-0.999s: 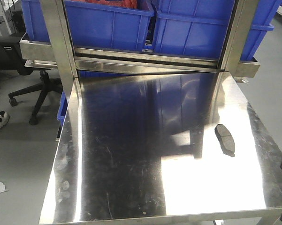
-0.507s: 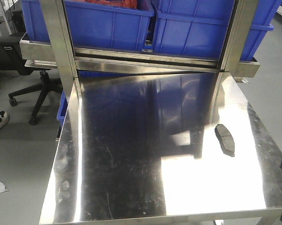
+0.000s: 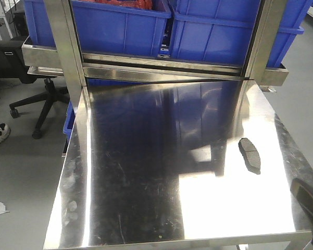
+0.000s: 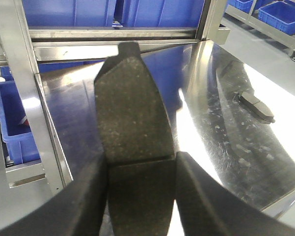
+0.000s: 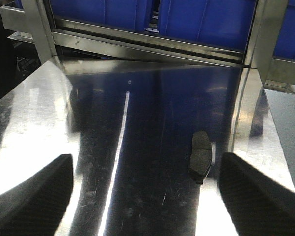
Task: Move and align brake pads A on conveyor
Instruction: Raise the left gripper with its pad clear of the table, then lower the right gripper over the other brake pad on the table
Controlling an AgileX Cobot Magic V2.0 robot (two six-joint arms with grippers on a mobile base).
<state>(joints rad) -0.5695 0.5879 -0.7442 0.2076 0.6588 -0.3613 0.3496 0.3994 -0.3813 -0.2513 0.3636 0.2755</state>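
pad on steel, fingers wide

a dark grey curved oblong brake pad (image 5: 201, 155) lies flat on the shiny mirror-like steel table (image 5: 49, 113), about 4 o'clock from centre. the right gripper (image 5: 145, 164) shows black fingers (image 5: 34, 196) spread wide at 7 and 5 o'clock. blue plastic bins (image 5: 196, 19) line 12 o'clock.

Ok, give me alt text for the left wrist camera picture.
The left gripper holds a dark brake pad between its fingers above a shiny steel table. A second pad lies flat on the table at right; blue bins sit behind.
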